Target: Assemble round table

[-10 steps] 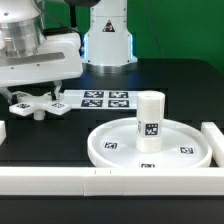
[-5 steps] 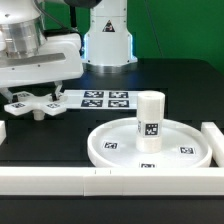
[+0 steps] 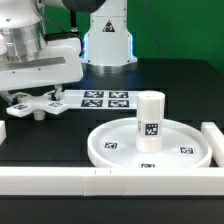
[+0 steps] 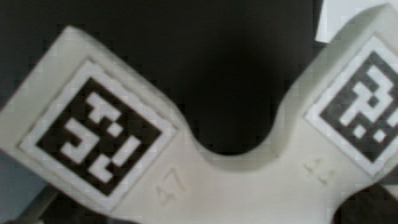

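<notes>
Centring of the gripper [image 3: 33, 96] over the cross-shaped foot [image 3: 40, 107] should precede any squeeze; its jaws are open.

Lettering, brands, numbers: none can be read.
Coded square tags [image 3: 151, 128]: borne by the post [image 3: 150, 105] and by the disc [image 3: 125, 134] beneath the post.

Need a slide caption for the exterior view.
Hand low over the cross-shaped foot at the exterior view's left; post upright at the centre of the round disc.
</notes>
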